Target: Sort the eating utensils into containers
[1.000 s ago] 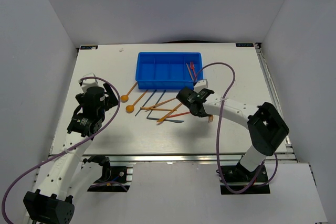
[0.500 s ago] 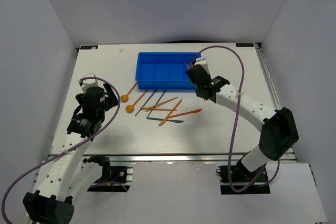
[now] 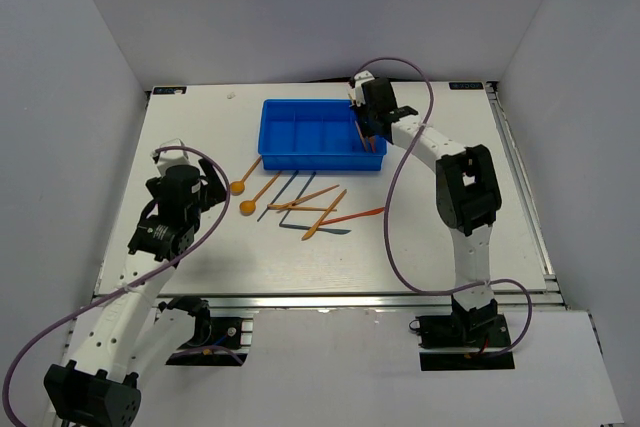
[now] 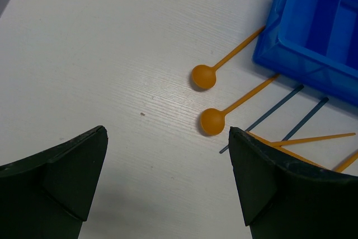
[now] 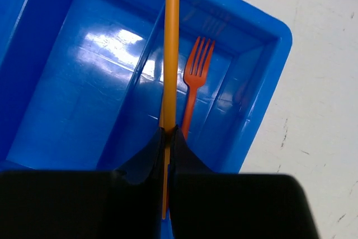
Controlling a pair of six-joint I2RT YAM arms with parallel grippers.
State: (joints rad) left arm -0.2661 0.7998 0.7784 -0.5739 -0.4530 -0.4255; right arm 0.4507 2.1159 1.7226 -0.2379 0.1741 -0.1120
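Tray (image 3: 310, 161) near the tabletop's (image 3: 200, 247) far edge, fork (image 5: 197, 76) in its right end compartment, spoons (image 4: 203, 76) and sticks (image 4: 263, 118) before its left front.

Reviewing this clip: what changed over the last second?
The right pincer, shut on an orange utensil, swung from above the loose utensils away to the tray and now hangs over its right end, where a fork lies. The left pincer stayed open and in place; the loose utensils did not shift.
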